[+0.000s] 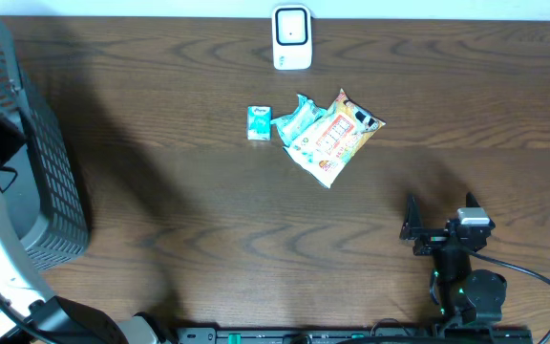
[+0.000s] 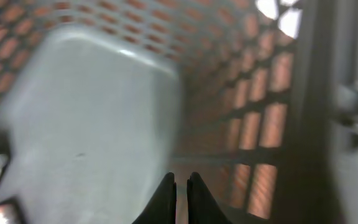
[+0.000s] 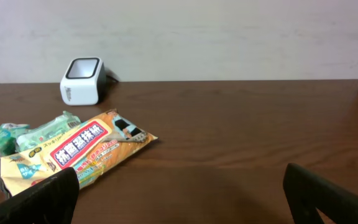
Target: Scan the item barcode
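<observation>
Basket (image 1: pixel 60 182) walls close around left jaws, packets (image 1: pixel 330 141) and scanner (image 1: pixel 292 38) occupy far tabletop (image 1: pixel 208 229)

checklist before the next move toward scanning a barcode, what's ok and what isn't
1. Scanner upright at the far table edge, packets just in front of it: ok.
2. Left gripper holding an item: not ok. It is down in the basket with its jaws shut and nothing visible between them.
3. Right gripper open and empty, low over the table: ok.
4. Items on the table: ok. The orange bag touches the green packet, and the small box lies right beside that packet.
5. Barcode facing up on any item: cannot tell.
6. Basket contents: cannot tell, the left wrist view is blurred.
</observation>
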{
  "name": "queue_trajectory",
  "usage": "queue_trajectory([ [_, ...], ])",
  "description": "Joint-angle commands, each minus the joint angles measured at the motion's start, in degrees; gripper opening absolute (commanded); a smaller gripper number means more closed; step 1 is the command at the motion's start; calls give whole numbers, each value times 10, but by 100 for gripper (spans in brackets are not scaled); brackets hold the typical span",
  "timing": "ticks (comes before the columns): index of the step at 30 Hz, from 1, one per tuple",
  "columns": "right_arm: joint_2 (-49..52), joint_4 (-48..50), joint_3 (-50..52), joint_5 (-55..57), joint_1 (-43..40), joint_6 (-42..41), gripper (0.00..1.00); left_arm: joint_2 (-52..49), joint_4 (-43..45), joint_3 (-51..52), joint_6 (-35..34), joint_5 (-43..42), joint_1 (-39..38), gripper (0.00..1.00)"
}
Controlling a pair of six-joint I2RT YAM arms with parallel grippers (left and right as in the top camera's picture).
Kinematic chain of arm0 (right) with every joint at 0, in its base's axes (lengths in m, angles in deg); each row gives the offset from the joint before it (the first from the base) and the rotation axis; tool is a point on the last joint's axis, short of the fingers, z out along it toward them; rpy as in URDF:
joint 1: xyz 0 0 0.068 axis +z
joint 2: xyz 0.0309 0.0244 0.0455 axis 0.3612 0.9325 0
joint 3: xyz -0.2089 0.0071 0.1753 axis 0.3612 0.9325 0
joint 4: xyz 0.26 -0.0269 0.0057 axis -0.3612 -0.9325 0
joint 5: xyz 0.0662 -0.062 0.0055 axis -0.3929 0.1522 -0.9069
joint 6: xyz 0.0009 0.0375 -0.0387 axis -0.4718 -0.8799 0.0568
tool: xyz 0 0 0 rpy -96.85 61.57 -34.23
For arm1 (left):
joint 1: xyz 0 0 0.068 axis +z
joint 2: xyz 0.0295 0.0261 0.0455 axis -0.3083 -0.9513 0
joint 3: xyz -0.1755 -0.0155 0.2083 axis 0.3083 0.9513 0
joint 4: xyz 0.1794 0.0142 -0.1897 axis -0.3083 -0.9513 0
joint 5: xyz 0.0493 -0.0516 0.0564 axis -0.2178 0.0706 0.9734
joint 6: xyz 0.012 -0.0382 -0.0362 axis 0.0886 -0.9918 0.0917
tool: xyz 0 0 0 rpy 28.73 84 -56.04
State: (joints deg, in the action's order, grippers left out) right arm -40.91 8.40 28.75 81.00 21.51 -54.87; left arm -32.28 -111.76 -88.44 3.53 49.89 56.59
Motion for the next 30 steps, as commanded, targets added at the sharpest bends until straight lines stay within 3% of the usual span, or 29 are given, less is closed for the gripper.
queue_trajectory([
  [1, -3, -3, 1, 3, 1, 7, 99, -4, 0, 1, 68, -110, 1, 7],
  [8, -3, -3, 1, 3, 1, 7, 99, -4, -1, 1, 117, -220, 0, 8],
  [26, -3, -3, 1, 3, 1, 7, 99, -4, -29, 1, 195, -219, -160, 7],
  [30, -3, -3, 1, 3, 1, 7, 99, 3, -14, -15, 151, -198, -151, 10],
])
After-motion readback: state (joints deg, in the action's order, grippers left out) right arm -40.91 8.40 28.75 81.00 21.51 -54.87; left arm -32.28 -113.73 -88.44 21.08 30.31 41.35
